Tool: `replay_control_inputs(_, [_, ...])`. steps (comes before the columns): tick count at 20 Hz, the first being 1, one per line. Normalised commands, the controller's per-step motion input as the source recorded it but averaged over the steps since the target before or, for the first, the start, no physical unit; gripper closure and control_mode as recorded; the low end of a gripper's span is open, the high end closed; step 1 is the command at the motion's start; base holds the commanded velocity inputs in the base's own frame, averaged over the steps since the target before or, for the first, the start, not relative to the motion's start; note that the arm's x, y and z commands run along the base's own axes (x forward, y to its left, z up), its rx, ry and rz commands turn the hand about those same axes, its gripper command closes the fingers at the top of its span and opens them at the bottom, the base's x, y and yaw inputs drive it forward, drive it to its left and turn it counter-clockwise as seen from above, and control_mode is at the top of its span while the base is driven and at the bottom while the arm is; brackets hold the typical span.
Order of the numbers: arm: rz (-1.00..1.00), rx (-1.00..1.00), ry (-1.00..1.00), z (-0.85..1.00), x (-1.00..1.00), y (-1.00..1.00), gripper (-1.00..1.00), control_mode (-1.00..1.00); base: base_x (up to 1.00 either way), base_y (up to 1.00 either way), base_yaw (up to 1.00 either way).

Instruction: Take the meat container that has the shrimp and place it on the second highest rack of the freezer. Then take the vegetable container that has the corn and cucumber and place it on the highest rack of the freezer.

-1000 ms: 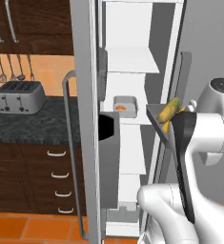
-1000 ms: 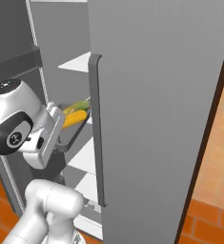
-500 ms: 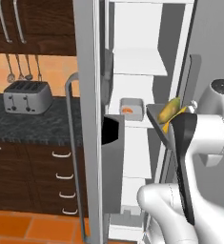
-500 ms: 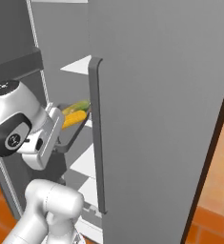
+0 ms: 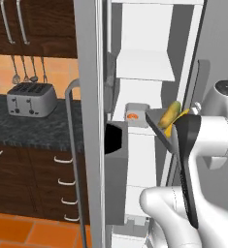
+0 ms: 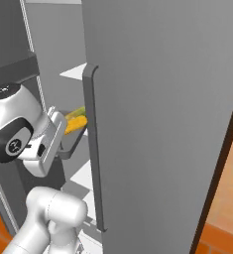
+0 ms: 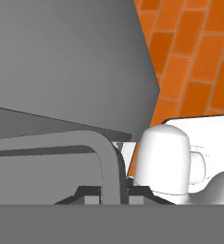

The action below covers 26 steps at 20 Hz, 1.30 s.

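Observation:
The grey vegetable container (image 5: 158, 127) (image 6: 71, 143) hangs in front of the open freezer (image 5: 149, 38), level with its middle shelves. In it lie the bright yellow corn (image 6: 77, 124) and the duller cucumber (image 5: 171, 112) (image 6: 76, 112). My gripper (image 5: 175, 139) (image 6: 58, 147) (image 7: 113, 190) is shut on the container's rim (image 7: 105, 164). The meat container (image 5: 134, 115) with the small orange shrimp (image 5: 131, 116) sits on the second highest rack (image 5: 136, 127). Above it the highest rack (image 5: 144, 65) is bare.
The freezer's left door (image 5: 89, 121) stands open, with its handle (image 5: 71, 145) and black dispenser panel (image 5: 114, 138). A large grey door (image 6: 162, 99) with a handle (image 6: 91, 149) closes off the right. A toaster (image 5: 30, 97) sits on the dark counter at left.
The whole scene has shifted a little as the base drove, and the freezer now looks slightly closer. The vegetable container stays held in the same place relative to the arm.

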Motion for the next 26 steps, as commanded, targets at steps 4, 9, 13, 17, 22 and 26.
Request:
replay_control_inputs(4, [0.0,0.0,0.0,0.0,0.0,0.0,1.0,1.0,0.36,0.07,0.13])
replay_control_inputs(9, [0.0,0.0,0.0,0.0,0.0,0.0,1.0,1.0,0.0,0.02,0.06])
replay_control_inputs(13, [0.0,0.0,0.0,0.0,0.0,0.0,1.0,1.0,0.0,0.0,0.03])
replay_control_inputs(17, [0.0,0.0,0.0,0.0,0.0,0.0,1.0,1.0,-0.02,0.04,0.03])
replay_control_inputs(22, [0.0,0.01,-0.09,0.59,0.0,0.09,1.0,-1.0,0.0,0.0,0.0])
replay_control_inputs(26, [0.0,0.05,-0.11,0.91,0.21,0.0,1.0,-1.0,0.0,0.0,0.0])
